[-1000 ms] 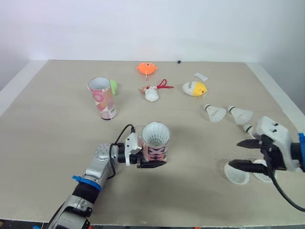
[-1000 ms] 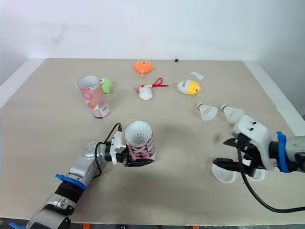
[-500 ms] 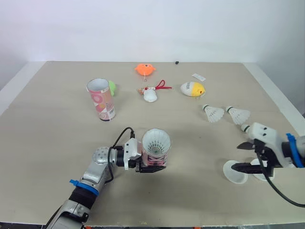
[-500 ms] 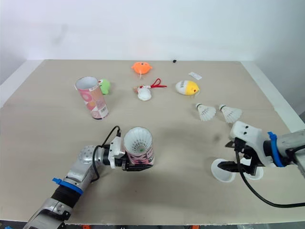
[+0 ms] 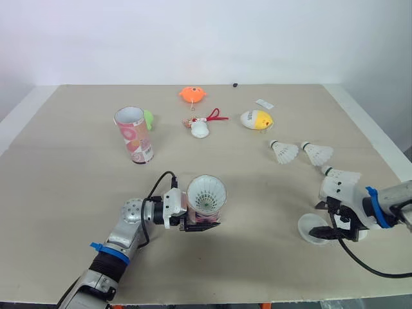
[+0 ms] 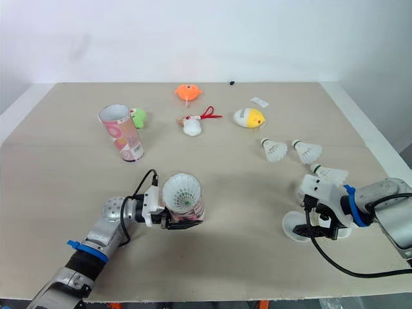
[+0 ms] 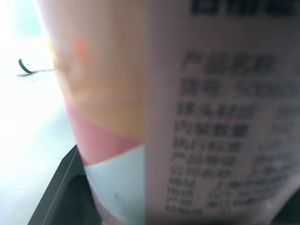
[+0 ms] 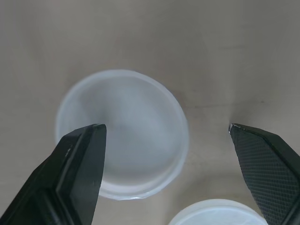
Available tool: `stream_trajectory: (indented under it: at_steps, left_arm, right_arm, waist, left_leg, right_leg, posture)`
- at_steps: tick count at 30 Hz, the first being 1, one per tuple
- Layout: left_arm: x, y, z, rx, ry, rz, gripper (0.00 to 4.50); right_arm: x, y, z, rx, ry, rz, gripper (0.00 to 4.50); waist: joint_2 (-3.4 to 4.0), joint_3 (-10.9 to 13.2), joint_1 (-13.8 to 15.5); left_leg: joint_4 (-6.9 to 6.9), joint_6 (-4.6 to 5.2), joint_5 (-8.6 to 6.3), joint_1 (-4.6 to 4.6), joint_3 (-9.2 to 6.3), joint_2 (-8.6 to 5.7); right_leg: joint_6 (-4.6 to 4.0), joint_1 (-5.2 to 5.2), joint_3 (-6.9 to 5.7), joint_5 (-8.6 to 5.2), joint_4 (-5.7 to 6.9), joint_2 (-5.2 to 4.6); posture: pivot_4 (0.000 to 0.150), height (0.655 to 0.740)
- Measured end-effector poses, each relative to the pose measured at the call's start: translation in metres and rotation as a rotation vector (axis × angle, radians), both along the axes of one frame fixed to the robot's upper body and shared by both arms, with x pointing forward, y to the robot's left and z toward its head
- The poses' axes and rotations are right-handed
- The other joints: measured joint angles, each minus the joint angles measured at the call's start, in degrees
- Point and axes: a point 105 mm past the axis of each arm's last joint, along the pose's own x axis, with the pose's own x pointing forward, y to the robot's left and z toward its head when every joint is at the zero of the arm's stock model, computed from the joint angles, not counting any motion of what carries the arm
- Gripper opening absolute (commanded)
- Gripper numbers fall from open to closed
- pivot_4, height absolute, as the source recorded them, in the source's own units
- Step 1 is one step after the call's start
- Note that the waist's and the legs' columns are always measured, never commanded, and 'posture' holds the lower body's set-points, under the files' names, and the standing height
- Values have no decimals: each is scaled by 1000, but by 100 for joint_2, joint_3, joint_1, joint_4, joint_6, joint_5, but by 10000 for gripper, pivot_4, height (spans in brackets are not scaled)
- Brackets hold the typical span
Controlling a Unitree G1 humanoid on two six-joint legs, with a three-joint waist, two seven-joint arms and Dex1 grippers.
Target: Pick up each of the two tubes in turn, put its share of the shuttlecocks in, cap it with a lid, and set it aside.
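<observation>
Left gripper (image 5: pixel 201 224) is pressed shut on the base of a pink-patterned tube (image 7: pixel 197 108), holding it tilted with its open mouth turned up toward the robot, a pose that appears meant to keep the mouth clear for capping. A white shuttlecock (image 6: pixel 181 193) sits inside, feathers at the rim; whether others lie under it cannot be told. Beyond this gripper and to its left, the second tube (image 5: pixel 134 134) stands upright on the table (image 5: pixel 64 180), mouth open, with a green ball (image 5: pixel 149 118) just behind it.

Farther out and to the gripper's right lie an orange toy (image 5: pixel 192 94), a white charm on a red cord (image 5: pixel 201 127) and a yellow egg-shaped toy (image 5: pixel 256 119), none of them part of the job.

Three loose shuttlecocks (image 5: pixel 283 151) (image 5: pixel 318 153) (image 5: pixel 341 175) rest well to the right, just beyond the right gripper (image 8: pixel 165 127). That gripper hangs low over a white lid (image 8: pixel 122 131), fingers spread wide: one finger sits above the lid itself, the other past its rim over bare table, so the grasp looks off-centre and likely needs a small shift before closing. A second lid (image 8: pixel 215 213) lies just beside the first, close enough to be nudged. Capping the held tube seems the step in hand.
</observation>
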Motion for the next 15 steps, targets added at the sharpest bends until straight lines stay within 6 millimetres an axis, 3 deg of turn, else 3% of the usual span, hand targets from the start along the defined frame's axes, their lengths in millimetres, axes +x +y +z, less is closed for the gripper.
stream_trajectory:
  at_steps: [1, 2, 5, 7, 13, 15]
  left_arm:
    - [1, 0, 0, 1, -3, 2, 29919]
    - [2, 0, 0, 2, -5, 3, 29919]
    - [3, 1, 0, 1, -13, 9, 29919]
    - [4, 2, 0, 2, -15, 12, 29919]
    - [10, 3, 1, 0, -28, 36, 29919]
    - [12, 4, 2, 4, -36, 41, 29919]
  right_arm:
    - [4, 1, 0, -8, -6, 11, 28909]
    - [5, 2, 0, -8, -6, 20, 26553]
    - [8, 5, -2, -26, -3, 65, 9585]
    - [12, 6, -1, -36, -13, 79, 2294]
    - [19, 8, -1, -29, -11, 95, 1082]
    - [24, 18, 2, 17, -14, 100, 1082]
  waist:
    - [0, 0, -5]
    - [0, 0, -6]
    - [-8, -2, -10]
    - [-17, -6, -11]
    - [-21, -8, -15]
    - [-15, -8, -33]
  left_leg:
    - [2, 1, 1, 2, 6, 0]
    - [3, 2, 1, 2, 8, 0]
    - [5, 4, 3, 11, 19, 2]
    - [7, 4, 4, 13, 24, 6]
    - [8, 10, 9, 18, 34, 8]
    - [7, 15, 12, 21, 36, 9]
  right_leg:
    - [2, 0, 4, 4, 0, 0]
    - [3, 0, 5, 5, 0, -1]
    - [4, 3, 11, 12, 0, -1]
    - [3, 3, 11, 18, -1, -1]
    - [-3, 2, 14, 32, -2, -3]
    - [-4, -2, 20, 40, -2, -1]
  posture:
    - [1500, 7400]
    - [1500, 7400]
    - [1500, 7400]
    - [1500, 7400]
    - [1500, 7400]
    - [1500, 7400]
